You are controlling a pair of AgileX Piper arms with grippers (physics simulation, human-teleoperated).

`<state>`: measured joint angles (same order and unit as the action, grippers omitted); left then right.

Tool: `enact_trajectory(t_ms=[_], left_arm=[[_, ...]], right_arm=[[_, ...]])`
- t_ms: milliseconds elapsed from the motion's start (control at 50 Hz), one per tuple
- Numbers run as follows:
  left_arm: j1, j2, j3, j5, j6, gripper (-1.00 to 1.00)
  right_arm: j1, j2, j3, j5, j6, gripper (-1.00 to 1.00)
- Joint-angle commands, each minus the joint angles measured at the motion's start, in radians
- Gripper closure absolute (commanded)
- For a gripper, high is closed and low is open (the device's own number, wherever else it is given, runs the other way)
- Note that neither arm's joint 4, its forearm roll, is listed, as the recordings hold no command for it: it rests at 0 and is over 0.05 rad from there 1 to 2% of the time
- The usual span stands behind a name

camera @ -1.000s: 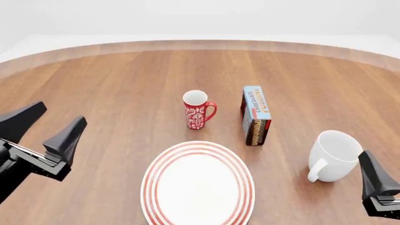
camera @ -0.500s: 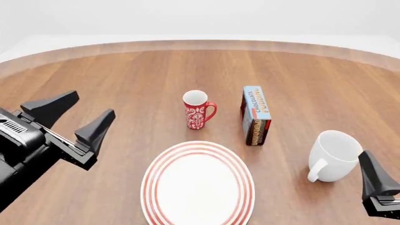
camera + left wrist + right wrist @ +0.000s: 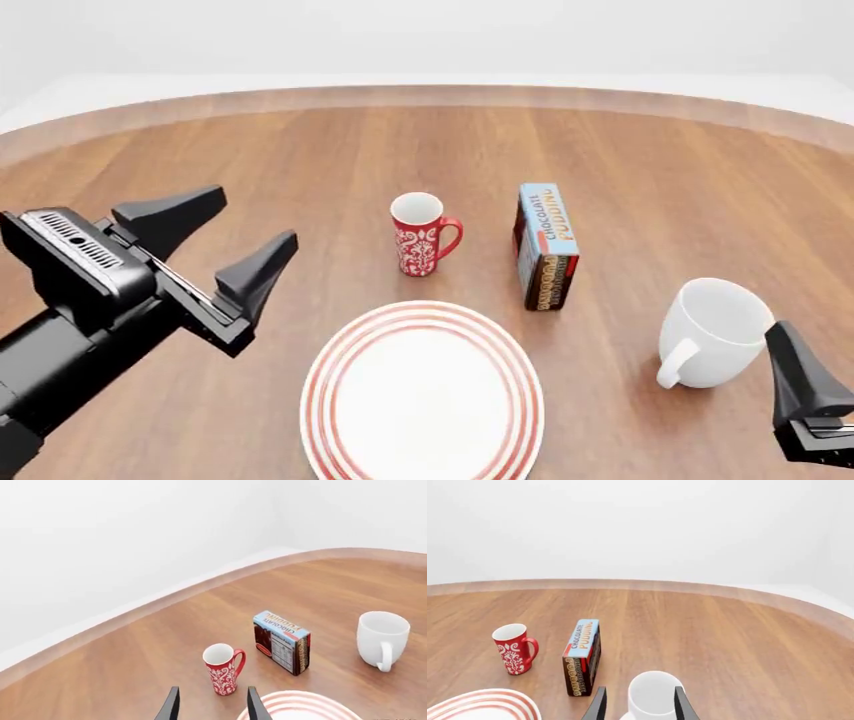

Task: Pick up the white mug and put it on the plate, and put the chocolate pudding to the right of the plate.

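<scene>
The round wooden table carries four things. The plate lies at the near edge. Farther in toward the table's middle stand the red patterned mug and, just to its right, the chocolate pudding box, set on edge. The white mug stands upright nearer the right edge, well apart from the plate.

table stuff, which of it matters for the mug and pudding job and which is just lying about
Part of the job:
- glossy white mug with loop handle
- round white plate with red rings
- light-blue chocolate pudding box with dark brown sides

Just lying about:
- slim red mug with white pattern
</scene>
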<state>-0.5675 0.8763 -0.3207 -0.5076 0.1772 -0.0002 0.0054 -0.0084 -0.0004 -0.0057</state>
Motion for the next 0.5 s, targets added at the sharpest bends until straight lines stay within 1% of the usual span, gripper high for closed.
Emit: enact_trajectory(t_ms=[20,220,500], left_arm=[[-0.05,0.06,-0.031,-0.023,0.004,-1.0],[-0.101,0.126,-0.075,-0.031,0.018,-1.0],[-0.154,0.189,-0.111,-0.04,0.024,-1.0]], right_arm=[[0.0,0.0,0.0,0.0,0.0,-1.0],[0.0,0.0,0.0,0.0,0.0,-1.0],[0.0,0.0,0.0,0.0,0.0,-1.0]])
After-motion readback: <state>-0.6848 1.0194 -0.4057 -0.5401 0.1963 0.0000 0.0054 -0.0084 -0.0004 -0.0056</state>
